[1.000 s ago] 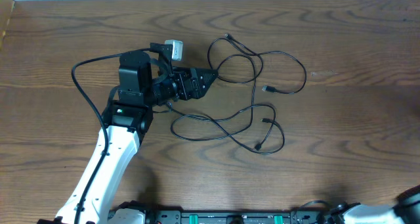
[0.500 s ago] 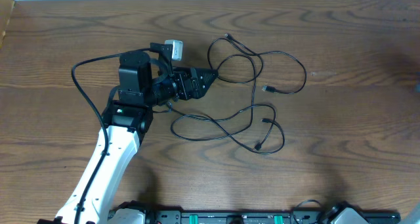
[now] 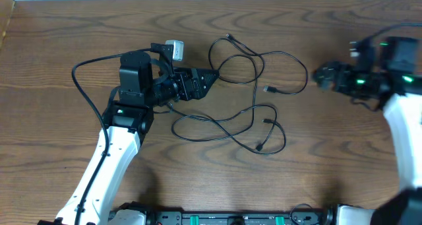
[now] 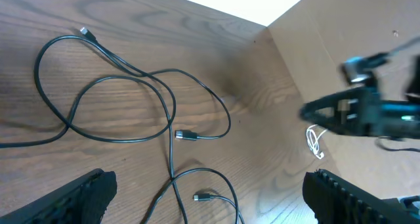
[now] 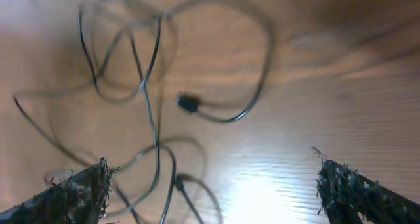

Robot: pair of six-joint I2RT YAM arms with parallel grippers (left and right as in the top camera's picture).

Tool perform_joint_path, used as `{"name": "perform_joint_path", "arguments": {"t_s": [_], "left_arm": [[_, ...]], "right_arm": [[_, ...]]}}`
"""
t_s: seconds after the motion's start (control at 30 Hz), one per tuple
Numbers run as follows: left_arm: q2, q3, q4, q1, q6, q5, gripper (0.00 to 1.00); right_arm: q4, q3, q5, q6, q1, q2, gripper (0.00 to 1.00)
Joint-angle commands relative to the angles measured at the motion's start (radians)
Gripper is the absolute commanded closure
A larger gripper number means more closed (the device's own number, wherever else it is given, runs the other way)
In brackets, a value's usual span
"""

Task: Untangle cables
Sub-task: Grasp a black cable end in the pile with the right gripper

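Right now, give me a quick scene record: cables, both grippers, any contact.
cables: black cables, several, looped over each other mid-table
left: left gripper open, at the tangle's left edge
right: right gripper open, motion-blurred, right of the tangle, apart from it
grasp: none visible
surface: wooden table

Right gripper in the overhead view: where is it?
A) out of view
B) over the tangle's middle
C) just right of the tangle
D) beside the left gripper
C: the right gripper hangs just right of the black cables, across the tangle from the left gripper at its left side.
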Motion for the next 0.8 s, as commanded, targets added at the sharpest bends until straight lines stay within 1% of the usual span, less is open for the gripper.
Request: {"name": "perform_joint_path", "arguments": {"t_s": [0.0, 0.17, 0.33, 0.43, 0.57, 0.77], "left_arm": [[0.0, 0.011, 0.0, -0.003, 0.013, -0.006, 0.04], [0.0, 0.011, 0.0, -0.003, 0.013, -0.006, 0.04], [0.0, 0.011, 0.0, -0.003, 0.013, -0.006, 0.04], [0.0, 0.011, 0.0, -0.003, 0.013, -0.006, 0.04], [0.0, 0.011, 0.0, -0.003, 0.013, -0.006, 0.04], [0.0, 0.011, 0.0, -0.003, 0.013, -0.006, 0.04]], "right_arm": [[-0.002, -0.011, -0.007, -0.015, 0.096, 0.102, 0.01], [0.025, -0.011, -0.006, -0.015, 0.192, 0.237, 0.01], [0.121, -0.011, 0.002, 0.008, 0.236, 0.321, 0.01], [0.152, -0.011, 0.076, 0.075, 0.24, 0.343, 0.01], [0.15, -0.011, 0.194, 0.183, 0.24, 0.346, 0.01], [0.162, -0.012, 0.27, 0.335, 0.241, 0.347, 0.01]]}}
